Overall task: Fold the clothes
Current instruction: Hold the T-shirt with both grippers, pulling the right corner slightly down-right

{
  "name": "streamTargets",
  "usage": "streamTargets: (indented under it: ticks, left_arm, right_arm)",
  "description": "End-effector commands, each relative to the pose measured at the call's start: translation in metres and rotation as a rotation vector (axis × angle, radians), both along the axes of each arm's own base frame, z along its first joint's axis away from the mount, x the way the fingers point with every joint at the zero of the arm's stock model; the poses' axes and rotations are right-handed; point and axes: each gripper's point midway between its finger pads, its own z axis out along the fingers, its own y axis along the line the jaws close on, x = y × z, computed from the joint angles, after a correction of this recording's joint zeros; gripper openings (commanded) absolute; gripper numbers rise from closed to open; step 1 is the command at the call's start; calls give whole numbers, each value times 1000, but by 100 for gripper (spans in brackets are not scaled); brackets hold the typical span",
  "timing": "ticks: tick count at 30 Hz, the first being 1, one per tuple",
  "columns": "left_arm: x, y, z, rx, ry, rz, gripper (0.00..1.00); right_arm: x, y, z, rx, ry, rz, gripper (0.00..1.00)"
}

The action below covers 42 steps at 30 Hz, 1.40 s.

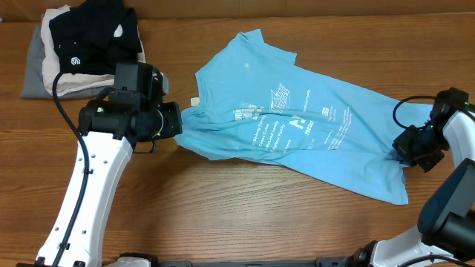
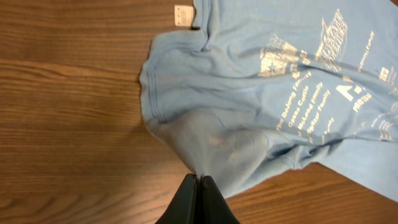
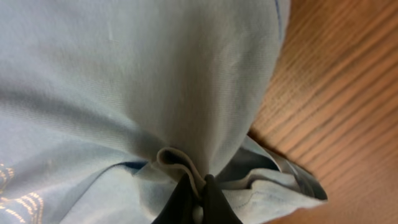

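A light sky-blue T-shirt with white printed lettering lies spread across the wooden table, stretched between my two arms. Its white neck tag shows at the collar and also in the left wrist view. My left gripper is shut on the shirt's left sleeve edge; its fingertips pinch the cloth. My right gripper is shut on the shirt's hem at the right, where a fold of blue cloth is pinched between its fingertips.
At the back left corner a black garment with a small white logo lies on top of folded beige and grey garments. Bare wooden table runs along the front.
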Motion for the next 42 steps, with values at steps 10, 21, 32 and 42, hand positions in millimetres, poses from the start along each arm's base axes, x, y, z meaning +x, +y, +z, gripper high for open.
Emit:
streamTargets:
  ticks: [10,21,32,42]
  left_arm:
    - [3,-13,42,-46,-81,-75,4]
    - [6,-14,43,-46,-92,-78,4]
    - [8,-14,40,-38,-90,-90,4]
    - [13,-13,25,-24,-53,-97,4]
  right_arm:
    - [-28,10,82,-74,-91,-78,4]
    - [-38,15,83,-65,-63,-76,18]
    - [-46,33,43,22,-51,-78,4]
    - [-30,29,37,15,-124,-75,46]
